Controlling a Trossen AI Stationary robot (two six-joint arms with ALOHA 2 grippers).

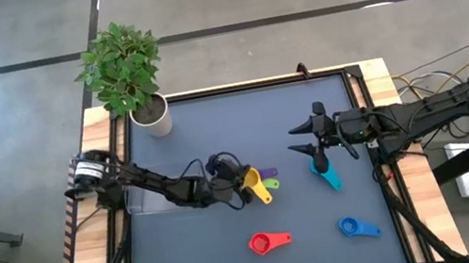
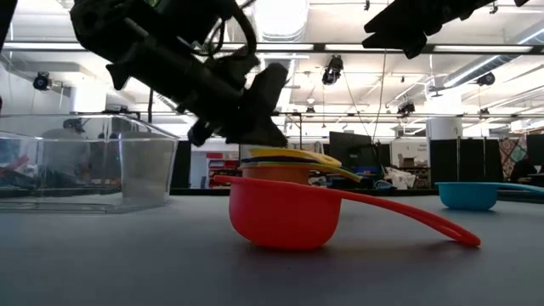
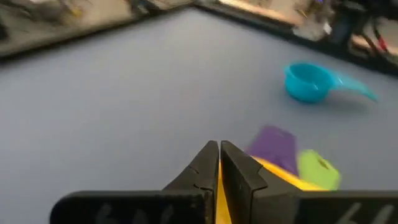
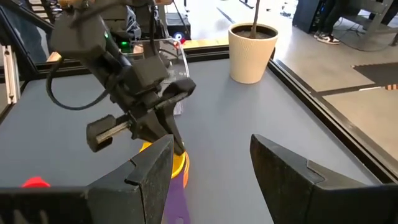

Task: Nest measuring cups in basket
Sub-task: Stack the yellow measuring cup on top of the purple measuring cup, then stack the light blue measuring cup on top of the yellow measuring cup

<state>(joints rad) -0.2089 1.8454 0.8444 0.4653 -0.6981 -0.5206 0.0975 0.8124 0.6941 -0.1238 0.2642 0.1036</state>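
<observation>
Your left gripper (image 1: 242, 187) sits just left of centre in the high view, its fingers (image 3: 208, 171) pinched together on the yellow cup (image 1: 253, 184). That cup tops a small stack with an orange cup (image 2: 276, 173) under it in the low view, while a purple handle (image 3: 275, 146) and a green handle (image 3: 317, 168) fan out beside it.

Your right gripper (image 1: 304, 137) hangs right of centre in the high view, jaws apart and holding nothing, with the teal cup (image 1: 326, 176) on the mat just below it.

You have the red cup (image 1: 261, 242) at lower centre and the blue cup (image 1: 353, 225) at lower right, both lying loose and well apart from the stack.

The basket (image 1: 145, 197) is at mid-left, partly under your left arm; the low view shows no cups in it. The plant pot (image 1: 152, 117) stands at upper left.
</observation>
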